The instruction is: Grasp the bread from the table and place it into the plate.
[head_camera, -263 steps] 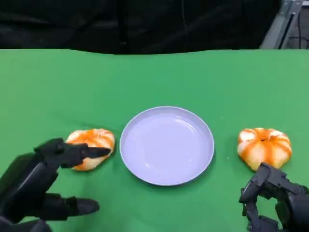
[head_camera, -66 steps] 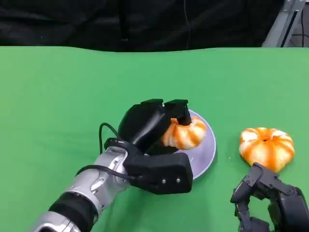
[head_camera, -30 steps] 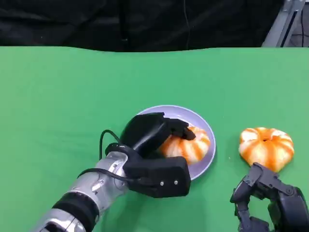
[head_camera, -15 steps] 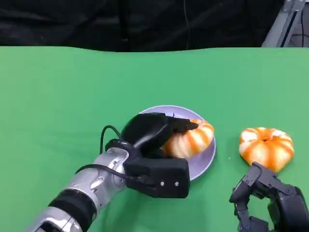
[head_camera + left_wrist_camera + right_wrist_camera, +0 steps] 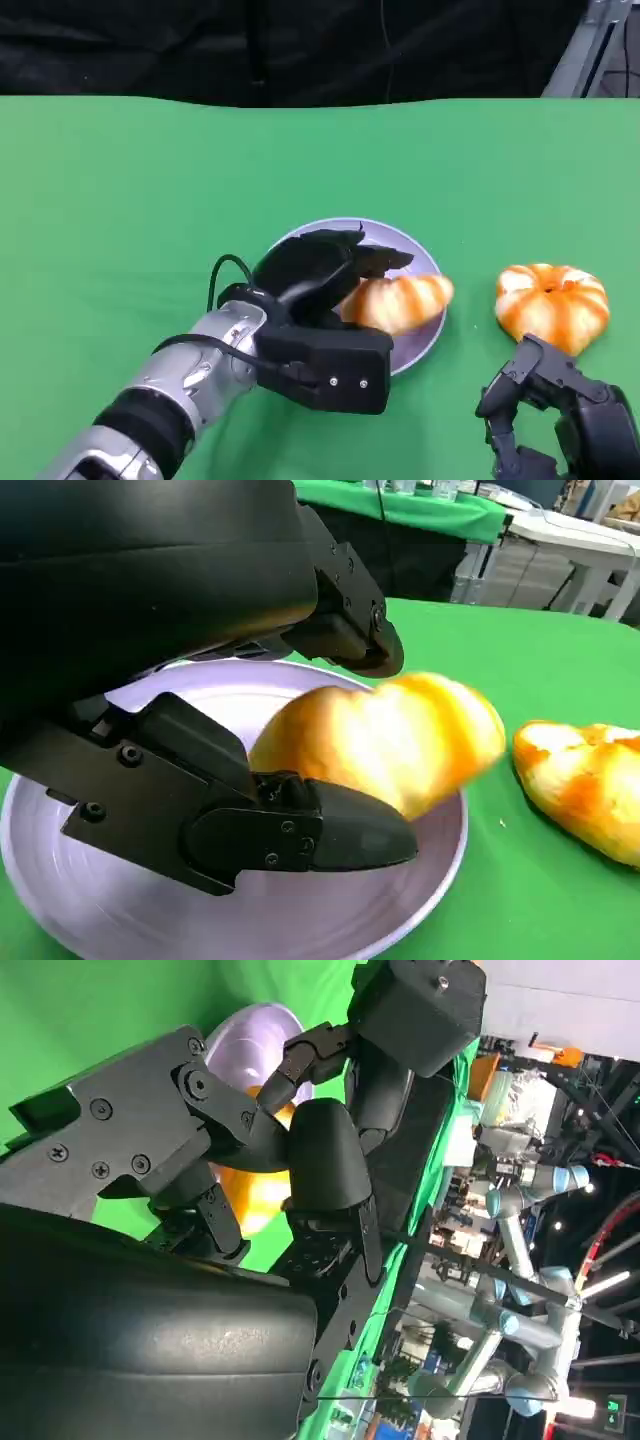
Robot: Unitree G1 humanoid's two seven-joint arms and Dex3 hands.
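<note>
Two breads, one point(image 5: 400, 302) in the plate point(image 5: 420, 345) beside the spread left robot hand point(image 5: 320, 272), second bread point(image 5: 552, 305) toward the tabletop's point(image 5: 120, 200) right edge, right robot hand point(image 5: 560, 415) curled on nothing at the near edge.

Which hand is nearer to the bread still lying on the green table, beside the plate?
Right. The right hand sits just in front of the bread on the table, close to it but not gripping it. The left hand is farther away, over the plate by the other bread.

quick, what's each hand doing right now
Left hand: open, fingers apart over the plate, bread just beyond them.
Right hand: holding nothing, fingers curled in, near the second bread.
</note>
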